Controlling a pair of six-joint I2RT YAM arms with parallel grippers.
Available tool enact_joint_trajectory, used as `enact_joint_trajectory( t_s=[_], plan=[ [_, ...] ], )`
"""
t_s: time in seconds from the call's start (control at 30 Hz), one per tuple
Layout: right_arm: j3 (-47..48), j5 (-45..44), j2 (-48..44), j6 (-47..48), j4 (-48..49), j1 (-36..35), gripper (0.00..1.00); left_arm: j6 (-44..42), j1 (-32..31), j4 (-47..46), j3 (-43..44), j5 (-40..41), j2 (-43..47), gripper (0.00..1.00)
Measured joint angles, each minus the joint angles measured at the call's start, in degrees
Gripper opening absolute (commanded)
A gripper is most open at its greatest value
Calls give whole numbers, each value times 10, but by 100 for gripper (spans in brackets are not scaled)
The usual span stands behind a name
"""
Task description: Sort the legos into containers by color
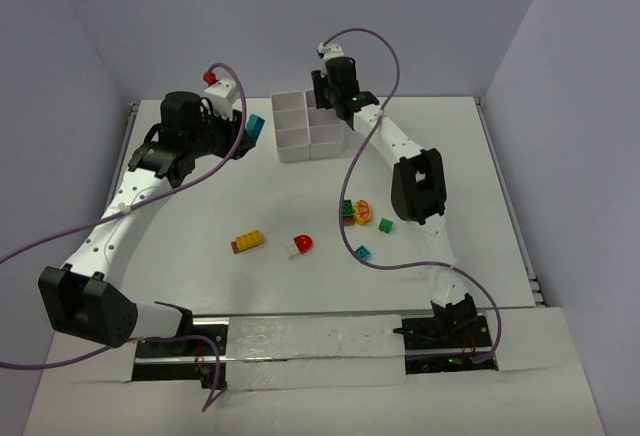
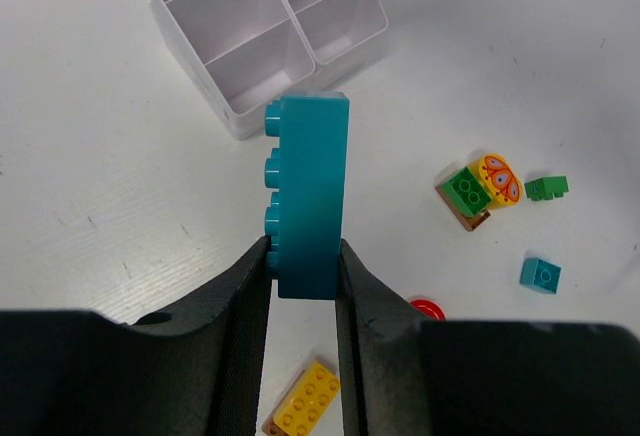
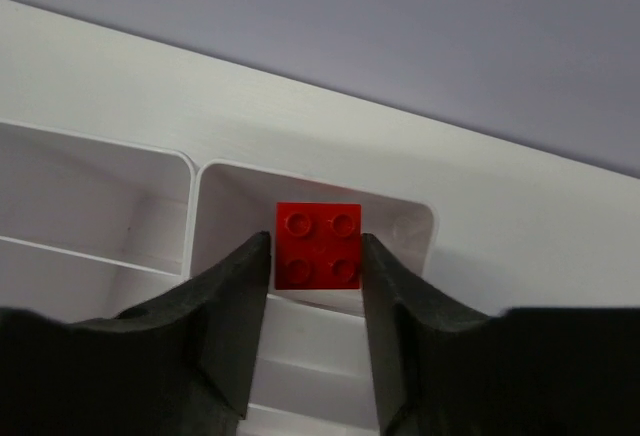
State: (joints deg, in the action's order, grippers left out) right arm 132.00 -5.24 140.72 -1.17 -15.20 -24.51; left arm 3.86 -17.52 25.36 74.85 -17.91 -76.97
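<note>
My left gripper (image 1: 252,128) (image 2: 305,256) is shut on a long teal brick (image 2: 312,186), held on edge above the table just left of the white six-compartment tray (image 1: 296,141) (image 2: 250,116). My right gripper (image 1: 322,104) (image 3: 317,251) is letting go of a red 2x2 brick (image 3: 318,246) over the tray's back right compartment (image 3: 300,171). All the compartments that show look empty.
Loose on the table are a yellow brick on a brown plate (image 1: 249,241) (image 2: 305,396), a red-and-white piece (image 1: 299,246), a green, brown and orange cluster (image 1: 355,211) (image 2: 480,188), a small green piece (image 1: 384,225) (image 2: 547,188) and a cyan piece (image 1: 362,252) (image 2: 540,274).
</note>
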Motion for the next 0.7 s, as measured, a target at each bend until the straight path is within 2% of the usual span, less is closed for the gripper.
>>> enact_joint_trajectory(
  t_s=[0.07, 0.17, 0.47, 0.57, 0.7],
  plan=[
    [0, 0, 0, -1, 2, 0, 80, 0, 0, -1, 0, 0, 0, 0],
    [0, 1, 0, -1, 6, 0, 86, 0, 0, -4, 0, 0, 0, 0],
    [-14, 14, -10, -10, 2, -3, 93, -32, 0, -1, 13, 9, -27, 0],
    [-59, 24, -51, -25, -5, -6, 95, -73, 0, 13, 59, 24, -70, 0],
    [-141, 53, -155, -44, -20, -3, 96, -144, 1, 38, 146, 44, -144, 0]
  ],
)
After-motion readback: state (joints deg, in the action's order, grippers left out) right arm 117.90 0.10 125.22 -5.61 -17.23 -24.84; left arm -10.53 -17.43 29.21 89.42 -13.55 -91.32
